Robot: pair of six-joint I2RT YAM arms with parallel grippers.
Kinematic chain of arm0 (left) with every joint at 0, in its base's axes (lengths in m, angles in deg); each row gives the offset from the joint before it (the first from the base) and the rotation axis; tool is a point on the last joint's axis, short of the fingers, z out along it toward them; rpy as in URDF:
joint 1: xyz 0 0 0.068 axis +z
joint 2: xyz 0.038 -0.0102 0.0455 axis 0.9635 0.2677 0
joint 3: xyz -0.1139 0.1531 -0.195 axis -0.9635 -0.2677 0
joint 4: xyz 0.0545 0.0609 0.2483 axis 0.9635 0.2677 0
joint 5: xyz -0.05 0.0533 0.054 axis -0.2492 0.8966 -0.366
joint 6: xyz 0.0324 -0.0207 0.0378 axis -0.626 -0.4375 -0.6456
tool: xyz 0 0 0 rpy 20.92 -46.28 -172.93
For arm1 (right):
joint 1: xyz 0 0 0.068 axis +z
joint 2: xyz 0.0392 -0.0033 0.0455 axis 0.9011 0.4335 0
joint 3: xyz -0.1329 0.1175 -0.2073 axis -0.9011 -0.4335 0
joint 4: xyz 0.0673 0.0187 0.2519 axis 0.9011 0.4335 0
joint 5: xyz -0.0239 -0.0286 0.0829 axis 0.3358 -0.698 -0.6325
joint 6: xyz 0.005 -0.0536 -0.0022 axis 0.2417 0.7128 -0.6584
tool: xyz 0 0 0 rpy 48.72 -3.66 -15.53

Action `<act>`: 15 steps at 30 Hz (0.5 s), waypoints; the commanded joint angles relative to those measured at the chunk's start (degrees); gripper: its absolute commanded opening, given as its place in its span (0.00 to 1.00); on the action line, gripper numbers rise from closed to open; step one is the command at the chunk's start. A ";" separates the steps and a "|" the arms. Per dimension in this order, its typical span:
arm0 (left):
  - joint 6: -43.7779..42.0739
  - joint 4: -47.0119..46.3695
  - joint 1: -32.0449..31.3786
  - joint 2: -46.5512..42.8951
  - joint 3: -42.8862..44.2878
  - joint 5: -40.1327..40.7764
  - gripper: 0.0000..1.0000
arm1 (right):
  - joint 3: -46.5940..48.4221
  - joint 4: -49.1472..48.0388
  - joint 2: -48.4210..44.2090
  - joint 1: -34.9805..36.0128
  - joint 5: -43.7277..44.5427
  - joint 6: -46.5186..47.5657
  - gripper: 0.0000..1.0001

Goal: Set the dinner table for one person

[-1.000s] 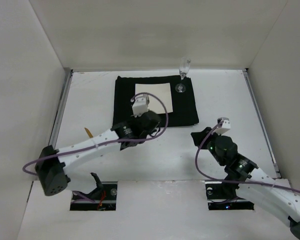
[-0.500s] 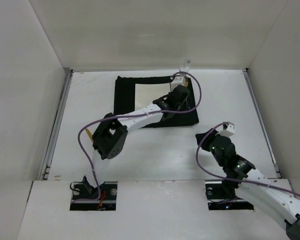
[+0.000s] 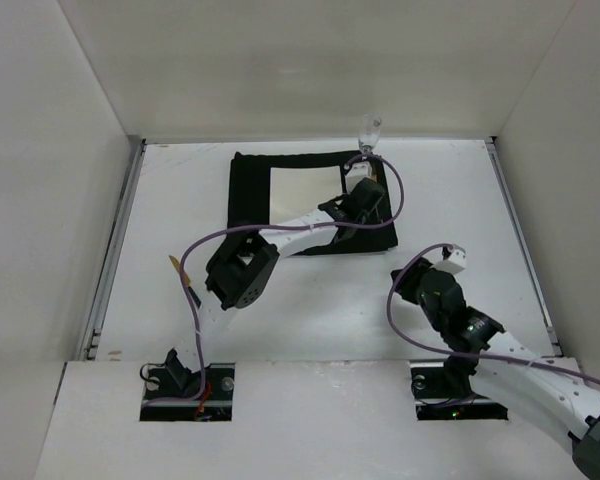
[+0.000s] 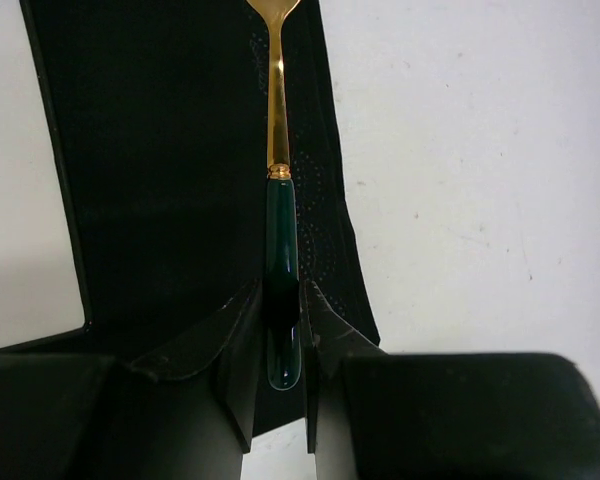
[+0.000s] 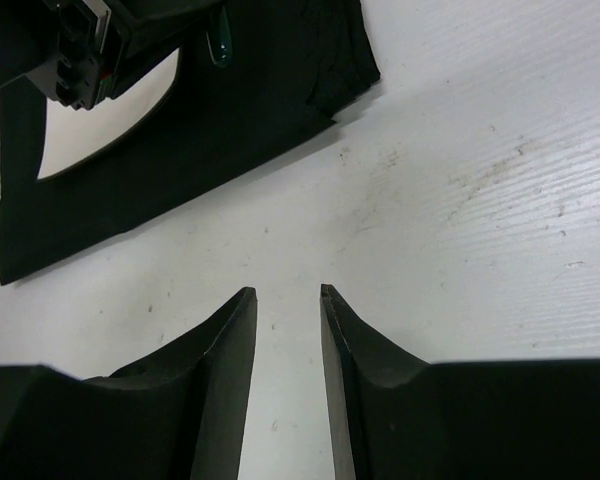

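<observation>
Wide white tabletop [image 3: 450, 190] fills the floor of the scene, walled in white, with a black mat [image 3: 248, 195] lying toward its far middle. A pale white square [image 3: 300, 185] sits on the mat, and a clear glass [image 3: 370, 128] stands at the mat's far right corner.

The left arm is stretched right across the mat. Its left hand [image 4: 280, 310] is clenched on the dark green handle of a utensil [image 4: 276, 100], whose gold stem runs out over the mat's right strip. The head is cut off, so fork or spoon, can't tell.

The right hand [image 5: 285, 292] hangs low over bare tabletop near the mat's near right corner, fingers parted, nothing between them.
</observation>
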 commanded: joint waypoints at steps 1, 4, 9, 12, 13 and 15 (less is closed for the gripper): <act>1.90 -3.71 0.73 -0.04 2.10 1.82 0.03 | -0.57 -3.90 0.41 0.78 1.84 -0.60 0.38; 2.16 -3.63 1.26 1.80 3.24 1.82 0.03 | -1.18 -5.05 1.64 0.87 2.45 -0.68 0.38; 2.51 -3.10 1.88 3.39 3.42 2.09 0.03 | -2.06 -6.63 3.05 1.92 3.33 -0.77 0.38; 2.51 -2.83 1.88 3.91 3.07 2.17 0.03 | -1.63 -6.63 4.72 2.10 4.30 -0.51 0.38; 2.69 -2.83 1.96 4.09 2.98 2.26 0.03 | -1.45 -6.63 5.16 2.10 4.30 -0.42 0.38; 2.69 -2.75 1.96 4.27 2.89 2.61 0.03 | -1.36 -6.72 5.60 2.19 4.30 -0.42 0.39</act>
